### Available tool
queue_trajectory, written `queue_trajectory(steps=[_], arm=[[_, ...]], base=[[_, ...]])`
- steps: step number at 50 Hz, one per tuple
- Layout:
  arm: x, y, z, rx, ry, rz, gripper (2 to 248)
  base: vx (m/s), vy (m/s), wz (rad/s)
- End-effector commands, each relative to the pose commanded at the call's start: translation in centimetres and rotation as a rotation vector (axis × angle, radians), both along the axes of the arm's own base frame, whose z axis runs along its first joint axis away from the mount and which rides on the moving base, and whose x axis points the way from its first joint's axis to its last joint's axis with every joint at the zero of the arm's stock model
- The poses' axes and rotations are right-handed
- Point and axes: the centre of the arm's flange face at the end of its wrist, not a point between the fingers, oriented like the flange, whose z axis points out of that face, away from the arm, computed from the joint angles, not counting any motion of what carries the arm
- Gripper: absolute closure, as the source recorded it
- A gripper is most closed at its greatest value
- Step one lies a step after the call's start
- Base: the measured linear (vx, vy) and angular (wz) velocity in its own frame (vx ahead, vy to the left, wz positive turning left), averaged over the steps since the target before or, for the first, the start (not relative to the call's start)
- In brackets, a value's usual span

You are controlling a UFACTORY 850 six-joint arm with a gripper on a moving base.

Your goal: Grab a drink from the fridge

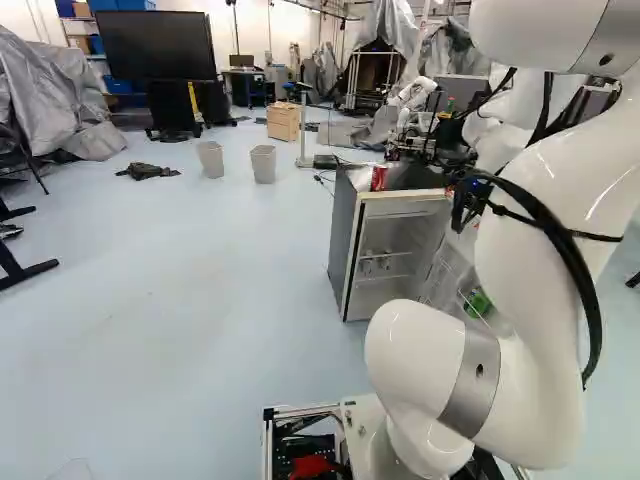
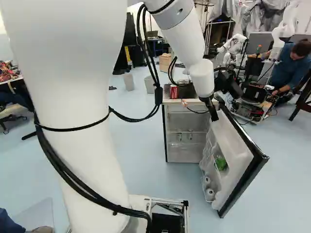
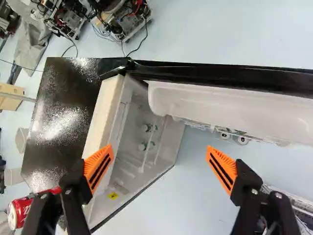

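My gripper (image 2: 214, 115) hangs over the opened fridge door (image 2: 239, 155), near the hinge side. In the wrist view the gripper (image 3: 160, 157) stands wide open, nothing between its orange pads; the fridge's inside (image 3: 161, 134) shows beyond them. Two small bottles or cans (image 3: 145, 127) (image 3: 142, 147) stand on an inner shelf. Low in the door rack are two white-topped cans (image 2: 207, 180) (image 2: 210, 193), with a green item (image 2: 221, 163) above them. A red can (image 2: 173, 91) stands on the fridge top (image 1: 410, 177); in the wrist view it is beside one finger, outside the gripper.
Two grey bins (image 1: 210, 158) (image 1: 263, 163) and a wooden box (image 1: 283, 121) stand beyond the fridge to its left. Another robot (image 2: 234, 43) and a cart with equipment (image 2: 252, 104) are behind the door. A large screen (image 1: 156, 45) stands far back.
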Motion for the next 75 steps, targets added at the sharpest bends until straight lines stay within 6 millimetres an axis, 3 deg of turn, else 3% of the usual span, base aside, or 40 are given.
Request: queue_trajectory(steps=[41, 59, 75], arm=[[-0.4, -7.4, -0.2, -0.014, -0.016, -0.099, 3], [-1.9, -10.2, 1.3, -0.038, -0.039, -0.151, 3], [-3.1, -13.0, 1.4, -0.048, -0.046, -0.195, 3]], base=[[0.0, 0.0, 0.0], [0.0, 0.0, 0.0], [0.0, 0.0, 0.0]])
